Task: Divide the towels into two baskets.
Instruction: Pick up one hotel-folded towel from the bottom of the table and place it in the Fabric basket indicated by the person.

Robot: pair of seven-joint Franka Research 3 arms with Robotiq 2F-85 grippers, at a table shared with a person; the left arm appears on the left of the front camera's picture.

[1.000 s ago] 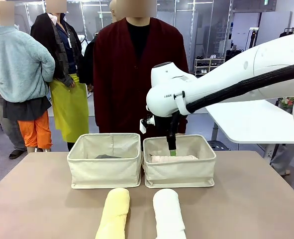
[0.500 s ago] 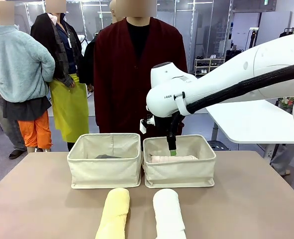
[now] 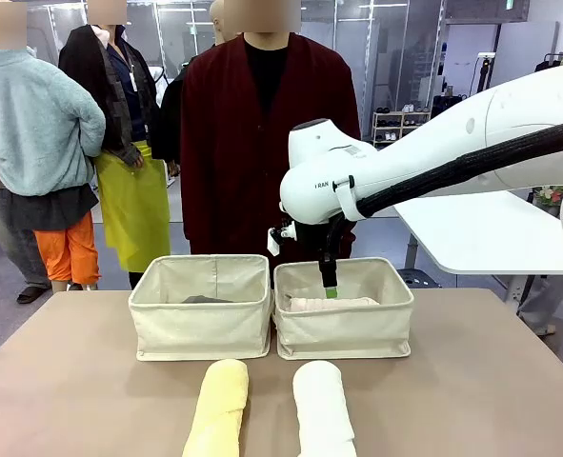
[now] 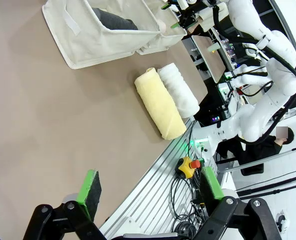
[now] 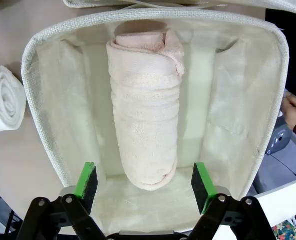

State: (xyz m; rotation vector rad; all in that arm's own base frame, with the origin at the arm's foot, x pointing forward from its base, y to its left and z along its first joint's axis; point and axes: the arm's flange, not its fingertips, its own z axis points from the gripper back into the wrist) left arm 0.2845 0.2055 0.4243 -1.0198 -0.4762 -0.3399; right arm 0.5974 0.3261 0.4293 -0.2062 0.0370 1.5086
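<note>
The pale pink towel (image 5: 145, 110) lies along the floor of the right basket (image 5: 30, 75), and my right gripper (image 5: 145, 182) hangs open just above its near end, one green pad on each side, touching nothing. From the front, that gripper (image 3: 330, 286) dips into the right basket (image 3: 343, 328). A dark grey towel (image 3: 205, 299) rests in the left basket (image 3: 200, 328). The pale yellow towel (image 3: 217, 405) and the white towel (image 3: 322, 409) lie side by side on the table in front of the baskets. My left gripper (image 4: 150, 189) is open over the table's near edge, away from the yellow towel (image 4: 158, 102).
A person in a dark red cardigan (image 3: 262, 143) stands right behind the baskets. Other people stand at the back left. A white table (image 3: 491, 233) is off to the right. The brown tabletop (image 3: 472, 381) has free room on both sides of the towels.
</note>
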